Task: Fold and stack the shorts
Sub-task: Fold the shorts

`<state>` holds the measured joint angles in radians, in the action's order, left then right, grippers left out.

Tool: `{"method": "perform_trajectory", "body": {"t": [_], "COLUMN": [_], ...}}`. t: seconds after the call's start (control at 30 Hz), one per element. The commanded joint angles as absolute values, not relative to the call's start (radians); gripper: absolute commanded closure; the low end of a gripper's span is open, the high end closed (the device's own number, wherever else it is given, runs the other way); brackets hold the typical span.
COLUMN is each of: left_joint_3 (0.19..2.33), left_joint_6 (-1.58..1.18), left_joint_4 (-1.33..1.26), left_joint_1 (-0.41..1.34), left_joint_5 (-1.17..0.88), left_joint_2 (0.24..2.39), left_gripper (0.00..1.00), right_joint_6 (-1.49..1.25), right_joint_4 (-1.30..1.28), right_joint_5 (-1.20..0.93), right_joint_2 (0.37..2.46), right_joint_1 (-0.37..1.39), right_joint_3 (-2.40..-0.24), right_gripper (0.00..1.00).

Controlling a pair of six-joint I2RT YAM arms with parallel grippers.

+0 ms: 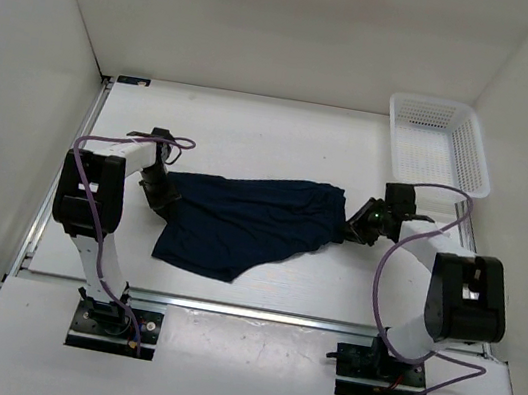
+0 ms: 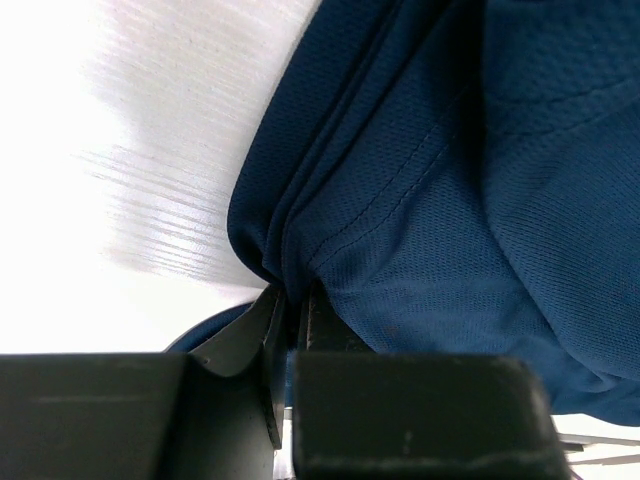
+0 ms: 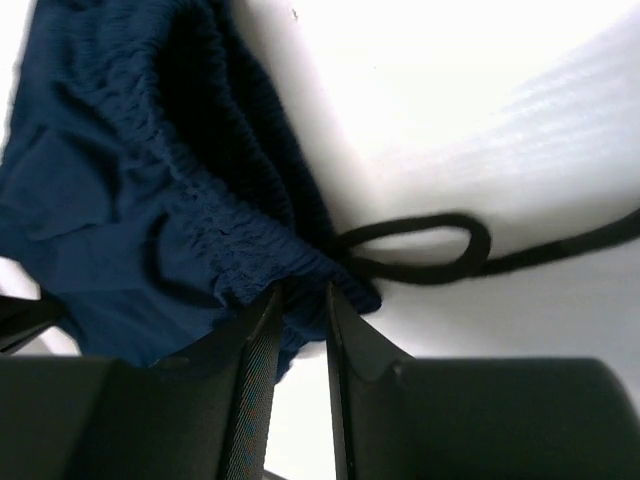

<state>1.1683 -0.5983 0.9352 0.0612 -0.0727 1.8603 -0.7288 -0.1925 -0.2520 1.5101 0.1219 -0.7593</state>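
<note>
The dark navy shorts point(image 1: 245, 220) lie stretched across the middle of the table between my two grippers. My left gripper point(image 1: 165, 197) is shut on the hem end of the shorts point(image 2: 420, 200) at their left edge; fabric is pinched between its fingers point(image 2: 318, 318). My right gripper point(image 1: 352, 227) is shut on the gathered elastic waistband point(image 3: 215, 215) at the shorts' right end. The thin dark drawstring point(image 3: 420, 250) loops out onto the white table beside the right fingers point(image 3: 262, 340).
A white mesh plastic basket point(image 1: 439, 143) stands at the far right corner of the table. White walls enclose the table on three sides. Purple cables run along both arms.
</note>
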Motion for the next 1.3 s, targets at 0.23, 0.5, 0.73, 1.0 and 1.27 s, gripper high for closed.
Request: {"method": "perform_trajectory", "body": {"t": [0.23,0.5,0.73,1.0,1.27], "left_joint_3": [1.173,1.173,1.173,1.173,1.193], "left_joint_6": [-0.594,-0.594,-0.594,-0.594,-0.584], "left_joint_4": [0.864,0.864,0.864,0.864,0.873], "left_joint_1": [0.074,0.074,0.074,0.074,0.074], "left_joint_5": [-0.049,-0.049,-0.049,-0.049,-0.049], "left_joint_2": [1.891,1.882,1.882,1.882,1.882], "left_gripper": [0.9,0.9,0.9,0.9,0.9], "right_joint_6": [-0.606,-0.585,-0.49,-0.437,-0.437], "right_joint_4": [-0.483,-0.58,-0.592,-0.56,-0.572], "right_joint_5": [-0.005,0.075,-0.052,-0.121,0.044], "right_joint_2": [1.693,1.58,1.549,1.733,1.835], "right_joint_1": [0.255,0.287,0.255,0.274,0.327], "right_joint_3": [-0.937,-1.054,-1.141,-1.124,-1.114], "right_gripper": [0.74,0.67,0.18,0.25,0.43]}}
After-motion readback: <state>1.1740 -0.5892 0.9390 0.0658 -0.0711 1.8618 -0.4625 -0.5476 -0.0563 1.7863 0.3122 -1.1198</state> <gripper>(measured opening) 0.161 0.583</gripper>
